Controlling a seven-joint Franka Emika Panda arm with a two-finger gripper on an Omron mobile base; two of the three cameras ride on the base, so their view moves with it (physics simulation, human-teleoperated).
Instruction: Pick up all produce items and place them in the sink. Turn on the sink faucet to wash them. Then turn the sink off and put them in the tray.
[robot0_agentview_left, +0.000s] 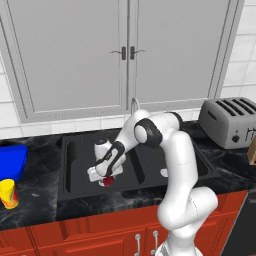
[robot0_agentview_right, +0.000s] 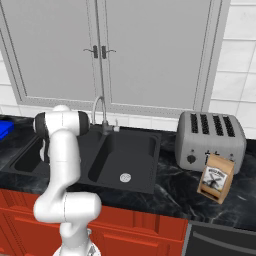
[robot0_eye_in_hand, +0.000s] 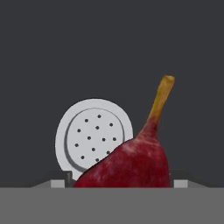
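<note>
The tool (robot0_agentview_left: 106, 178) reaches low into the sink's (robot0_agentview_left: 75, 186) left basin, closed on a dark-red fruit (robot0_eye_in_hand: 129, 164); a silver drain (robot0_eye_in_hand: 94, 136) lies at the fruit's 10 o'clock. The blue tray (robot0_agentview_left: 12, 160) sits on the worktop (robot0_agentview_left: 30, 210) at the sink's 9 o'clock.

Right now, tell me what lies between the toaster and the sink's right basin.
Only bare black marbled counter between the toaster and the sink's right basin, as the right base view shows.
</note>
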